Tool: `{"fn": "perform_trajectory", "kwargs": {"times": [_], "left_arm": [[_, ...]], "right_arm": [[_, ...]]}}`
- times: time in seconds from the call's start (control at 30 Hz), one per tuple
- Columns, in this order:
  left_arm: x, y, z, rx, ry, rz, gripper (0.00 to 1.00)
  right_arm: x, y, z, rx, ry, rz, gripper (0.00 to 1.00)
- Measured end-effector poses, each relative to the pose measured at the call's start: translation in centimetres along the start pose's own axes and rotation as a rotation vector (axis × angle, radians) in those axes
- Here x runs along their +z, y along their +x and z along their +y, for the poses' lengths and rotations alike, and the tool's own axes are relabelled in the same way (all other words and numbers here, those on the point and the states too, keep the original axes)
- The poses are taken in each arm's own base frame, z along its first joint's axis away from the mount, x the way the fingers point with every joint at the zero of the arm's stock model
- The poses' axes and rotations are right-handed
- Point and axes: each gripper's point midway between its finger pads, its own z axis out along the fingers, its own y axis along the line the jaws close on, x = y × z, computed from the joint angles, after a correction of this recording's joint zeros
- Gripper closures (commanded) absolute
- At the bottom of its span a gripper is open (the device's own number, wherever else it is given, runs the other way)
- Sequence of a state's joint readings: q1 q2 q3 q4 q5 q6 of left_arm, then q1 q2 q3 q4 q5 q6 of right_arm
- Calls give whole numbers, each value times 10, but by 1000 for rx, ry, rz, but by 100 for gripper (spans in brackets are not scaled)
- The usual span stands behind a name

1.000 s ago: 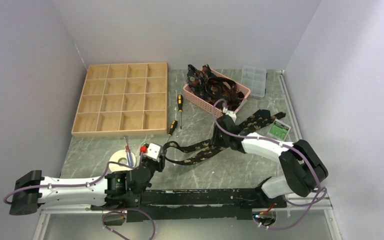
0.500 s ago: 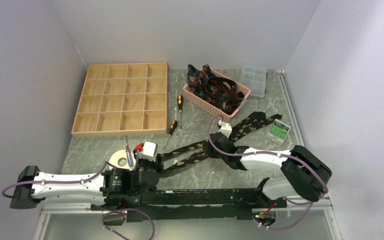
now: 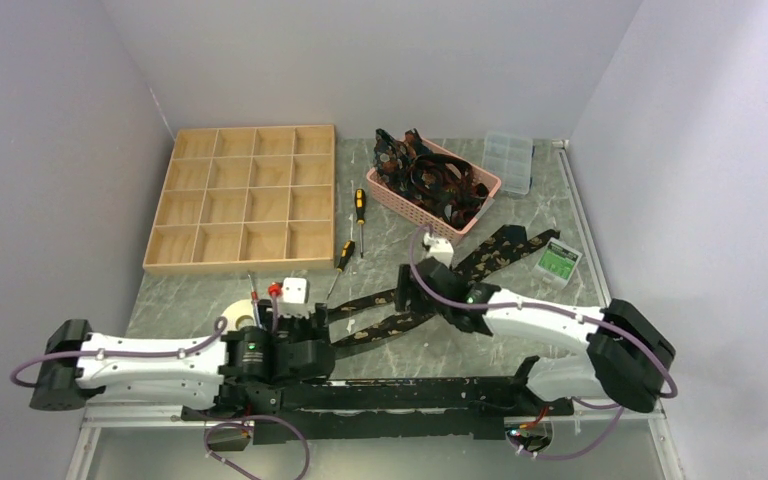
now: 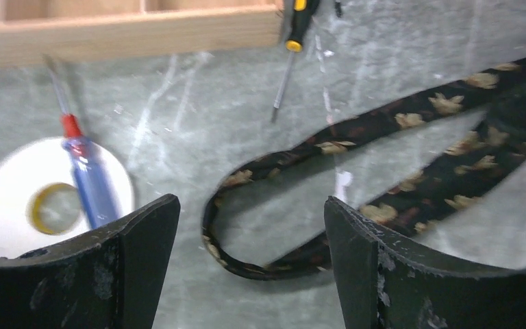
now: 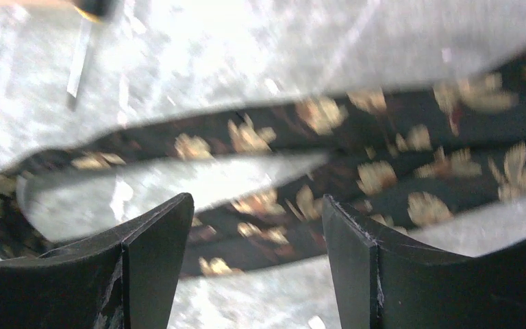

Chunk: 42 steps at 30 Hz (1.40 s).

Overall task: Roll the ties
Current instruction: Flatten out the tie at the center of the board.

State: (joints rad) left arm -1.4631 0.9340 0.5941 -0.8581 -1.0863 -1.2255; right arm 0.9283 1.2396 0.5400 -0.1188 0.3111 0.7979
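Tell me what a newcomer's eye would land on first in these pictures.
A black tie with gold motifs lies doubled into a long loop across the middle of the marbled table, with the open left tool and right tool over it. At the back right a pink basket is heaped with more ties; at the back left sits a wooden compartment tray.

The grey marbled desk (image 3: 440, 345) carries a wooden compartment tray (image 3: 250, 188) upper left, a pink basket (image 3: 400, 205) upper centre, a clear plastic box (image 3: 509, 161) upper right, a green packet (image 3: 560, 260) right, two screwdrivers (image 3: 360, 212) mid-frame, a tape roll (image 3: 235, 318) lower left and a looped tie (image 3: 385, 315) centre.
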Motion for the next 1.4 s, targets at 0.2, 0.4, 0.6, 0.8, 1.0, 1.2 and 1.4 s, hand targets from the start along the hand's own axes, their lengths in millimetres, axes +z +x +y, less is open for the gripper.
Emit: {"fn": "perform_trajectory", "kwargs": {"times": [0.2,0.4,0.6,0.8,1.0,1.2,1.4], "left_arm": [[-6,18,-9,-266,224,84,15],[-11,30,-21,-300,333,149,16],[2,53,-46,-109,272,279,29],[25,88,-53,-132,258,397,42],[32,91,-49,-222,262,387,54],[29,92,-37,-296,240,378,60],[23,91,-23,-326,218,369,60]], "right_arm": [[15,-60,11,-8,-6,-51,28],[30,-48,-19,-56,60,37,29],[28,-37,-19,-148,52,84,29],[28,-51,-16,-180,64,61,29],[30,-61,-25,-158,84,45,28],[29,-49,-5,-263,17,59,26],[24,-21,32,-438,-73,86,27]]}}
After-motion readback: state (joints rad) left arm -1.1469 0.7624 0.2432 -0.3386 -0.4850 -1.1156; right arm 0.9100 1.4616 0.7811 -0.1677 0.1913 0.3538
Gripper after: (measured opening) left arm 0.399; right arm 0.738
